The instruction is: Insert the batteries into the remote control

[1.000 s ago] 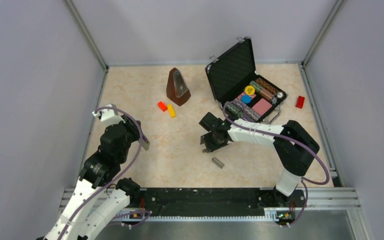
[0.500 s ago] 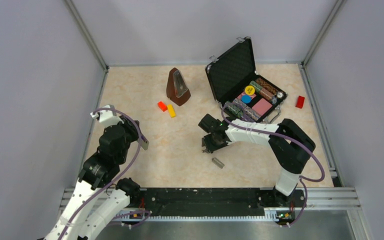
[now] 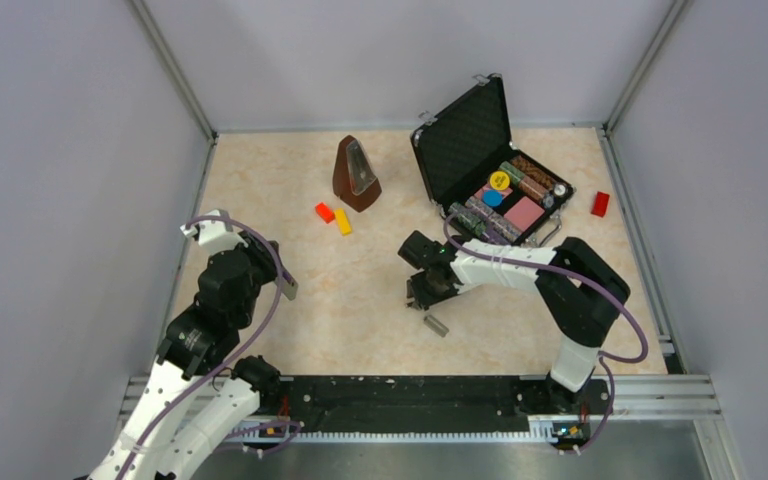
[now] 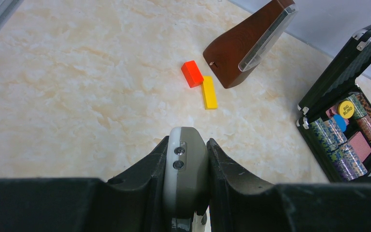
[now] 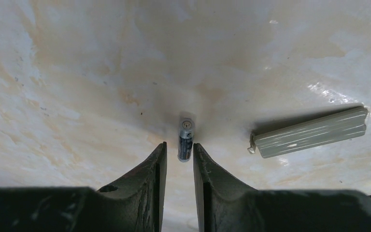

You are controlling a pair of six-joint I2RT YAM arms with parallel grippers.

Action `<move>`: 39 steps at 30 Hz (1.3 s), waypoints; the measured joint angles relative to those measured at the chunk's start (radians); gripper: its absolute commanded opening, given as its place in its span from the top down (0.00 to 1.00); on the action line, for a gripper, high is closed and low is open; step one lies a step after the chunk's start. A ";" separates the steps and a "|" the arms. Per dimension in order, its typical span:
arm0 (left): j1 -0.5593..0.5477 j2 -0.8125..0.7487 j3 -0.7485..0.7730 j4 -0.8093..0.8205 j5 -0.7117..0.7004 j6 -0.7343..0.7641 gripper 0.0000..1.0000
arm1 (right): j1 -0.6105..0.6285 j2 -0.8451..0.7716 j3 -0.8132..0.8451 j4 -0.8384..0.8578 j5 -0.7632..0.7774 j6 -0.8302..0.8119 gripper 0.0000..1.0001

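Near the table's (image 3: 360, 330) left edge, the left claw (image 4: 187, 145) is clamped on the remote (image 4: 186, 179), grey back toward its camera, raised off the surface. The pads hold only part of it. A push from a battery going in could twist or slide the remote in that grip. Whether the battery bay faces where the other arm can reach is not clear from these views.

Around the middle of the table, toward the near edge, the right claw (image 5: 179, 145) is low and narrow, one finger on each side of the battery (image 5: 186, 140). The battery lies flat, with just its near end between the tips. A sliver of gap shows on one side, so I judge it not yet pinched. So shallow a bite on a round, slick body could squirt it forward or lift it crooked and drop it, and it would roll on this smooth top.

The cover (image 5: 309, 131) lies just beside it, apart; a stray sweep could knock it. A second battery shows in no view.
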 measured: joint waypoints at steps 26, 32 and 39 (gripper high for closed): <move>0.000 0.027 -0.033 0.137 0.360 0.006 1.00 | 0.005 -0.202 0.115 -0.025 0.289 -0.624 1.00; 0.001 0.114 -0.035 0.327 0.690 -0.003 1.00 | 0.005 -0.692 -0.050 0.235 0.300 -1.106 1.00; 0.001 0.295 -0.035 0.647 0.950 -0.127 1.00 | 0.005 -0.817 -0.024 0.396 0.119 -1.474 1.00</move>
